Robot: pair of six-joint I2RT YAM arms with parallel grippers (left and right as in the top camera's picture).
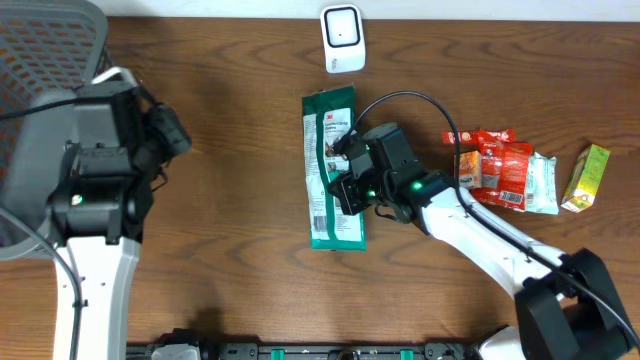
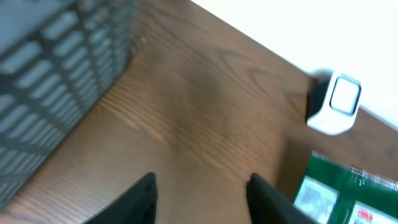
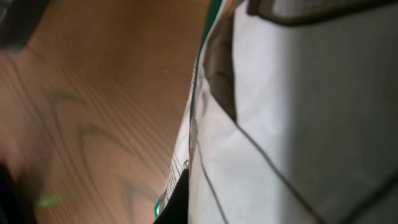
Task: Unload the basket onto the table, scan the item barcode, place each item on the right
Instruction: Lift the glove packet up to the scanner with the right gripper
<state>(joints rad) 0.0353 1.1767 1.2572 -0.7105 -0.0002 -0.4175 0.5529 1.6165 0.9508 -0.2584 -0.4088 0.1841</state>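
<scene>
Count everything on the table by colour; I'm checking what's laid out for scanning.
green packet: 1
red snack packs: 2, overlapping, so uncertain
white pouch: 1
yellow-green carton: 1
white scanner: 1
Total: 6

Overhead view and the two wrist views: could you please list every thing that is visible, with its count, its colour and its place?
table: one, brown wood, under everything
green packet: one, green with white label, held up off the table at the centre
scanner: one, white, at the far edge, beyond the packet
red packets: small pile, count unclear, red and orange, on the right
pale packet: one, whitish, beside the red pile
carton: one, yellow-green, far right
mesh object: one, grey, far left corner
left claw: one, black, open, empty, above bare table on the left
right claw: one, black, shut on the green packet's right edge
</scene>
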